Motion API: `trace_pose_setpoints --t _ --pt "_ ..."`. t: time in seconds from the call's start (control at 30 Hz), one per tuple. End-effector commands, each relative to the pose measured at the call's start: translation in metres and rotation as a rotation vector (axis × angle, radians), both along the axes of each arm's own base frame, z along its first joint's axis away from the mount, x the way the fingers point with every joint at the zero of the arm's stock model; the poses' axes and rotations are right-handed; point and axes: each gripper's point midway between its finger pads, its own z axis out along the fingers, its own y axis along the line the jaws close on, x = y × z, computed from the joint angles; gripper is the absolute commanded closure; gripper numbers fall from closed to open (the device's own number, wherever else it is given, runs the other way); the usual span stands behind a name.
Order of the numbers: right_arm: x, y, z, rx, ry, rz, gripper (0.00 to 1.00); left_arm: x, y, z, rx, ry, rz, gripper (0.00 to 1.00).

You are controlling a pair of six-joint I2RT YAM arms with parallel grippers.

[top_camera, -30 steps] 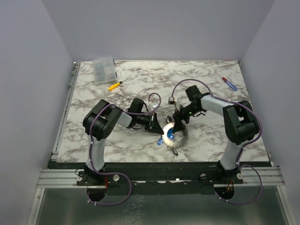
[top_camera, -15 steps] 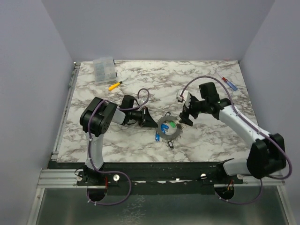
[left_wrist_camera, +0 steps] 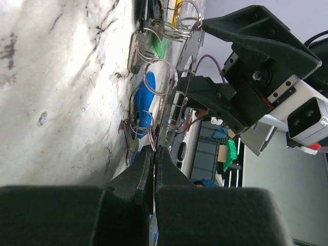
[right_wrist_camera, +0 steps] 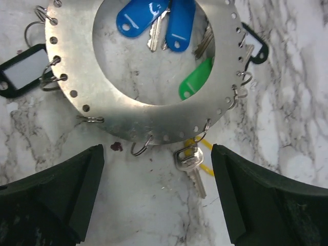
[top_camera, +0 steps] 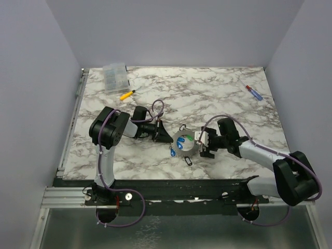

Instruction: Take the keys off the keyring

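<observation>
The keyring (top_camera: 179, 140), a flat grey perforated metal ring, is held just above the marble between both grippers. Its keys hang from small wire loops: blue tags (right_wrist_camera: 137, 20), a green tag (right_wrist_camera: 197, 82), black tags (right_wrist_camera: 23, 72) and a bare silver key (right_wrist_camera: 190, 166) over a yellow tag. My left gripper (top_camera: 169, 138) is shut on the ring's left edge; in the left wrist view (left_wrist_camera: 154, 151) the ring (left_wrist_camera: 177, 87) runs edge-on into the closed jaws. My right gripper (top_camera: 202, 146) is open just right of the ring, and the silver key lies between its fingers (right_wrist_camera: 51, 200).
A clear plastic parts box (top_camera: 115, 77) and a yellow-handled screwdriver (top_camera: 127, 94) lie at the back left. A red-and-blue screwdriver (top_camera: 254, 92) lies at the back right. A blue key (top_camera: 173, 153) and a black tag (top_camera: 188, 160) trail off the ring's near side.
My right gripper moved a short way to the ring's right side, open. The ring shifted back and left with my left gripper.
</observation>
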Motion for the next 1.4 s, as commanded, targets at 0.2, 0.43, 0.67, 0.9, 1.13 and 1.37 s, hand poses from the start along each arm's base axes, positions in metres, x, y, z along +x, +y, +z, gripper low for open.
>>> trace_pose_setpoints --t 0.2,0.43,0.67,0.9,1.13,1.37 --pt "0.002 0.039 0.034 0.127 -0.761 0.172 0.1 -0.014 -0.001 -0.008 -0.029 0.092 -0.062 1.0" --pt "-0.002 0.05 0.05 0.147 -0.851 0.237 0.34 -0.015 -0.002 -0.011 -0.025 0.104 -0.063 1.0" --pt "-0.014 0.056 0.044 0.136 -0.886 0.334 0.79 -0.013 -0.003 -0.01 -0.03 0.115 -0.068 1.0" --pt "-0.011 0.061 0.055 0.16 -0.89 0.287 0.99 0.006 0.0 0.006 -0.045 0.054 -0.029 0.51" --pt "0.03 0.055 0.06 0.124 -0.716 0.031 0.99 0.081 0.057 0.05 -0.07 -0.103 0.194 0.01" --pt "0.043 0.065 0.061 0.094 -0.426 -0.085 0.99 0.112 0.085 0.095 -0.069 -0.256 0.309 0.01"
